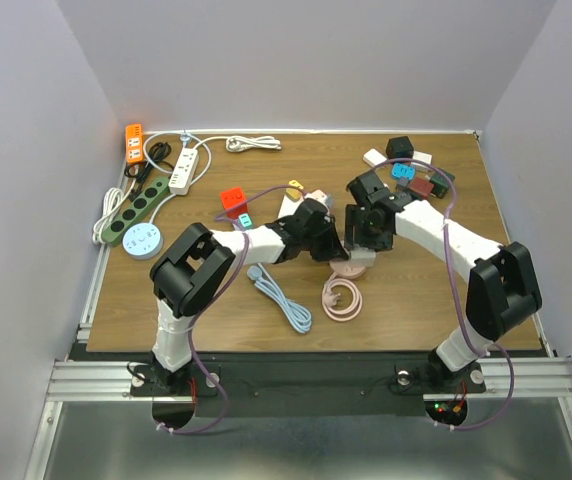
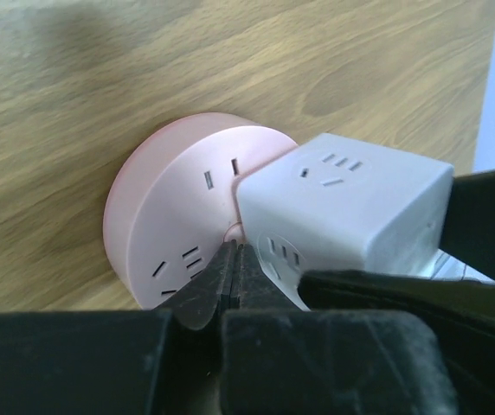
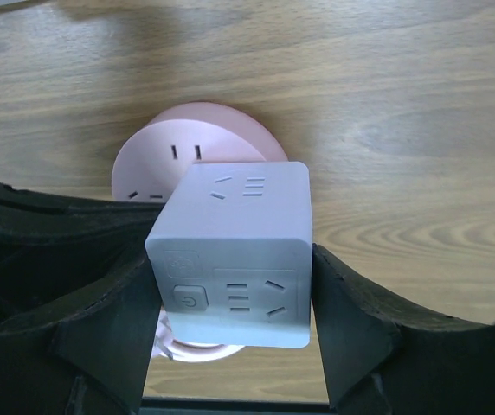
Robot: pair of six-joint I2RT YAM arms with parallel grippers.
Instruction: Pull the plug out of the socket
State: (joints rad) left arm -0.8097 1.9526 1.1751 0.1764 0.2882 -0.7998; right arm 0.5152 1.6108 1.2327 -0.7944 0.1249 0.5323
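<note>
**Right tool (image 3: 230, 290) gripping white cube-shaped plastic plug (image 3: 230, 216)**

One of my fingers sits on each side of the cube, clamped on it. The cube sits against the face of the round pink plastic socket (image 3: 191, 138), near the middle of the wooden desk (image 3: 403, 104). My left tool (image 2: 233, 264) is pinched fully closed with nothing between the tips. The tips are down on the pink face, just beside the cube. Can't tell if the pins are seated.
</note>
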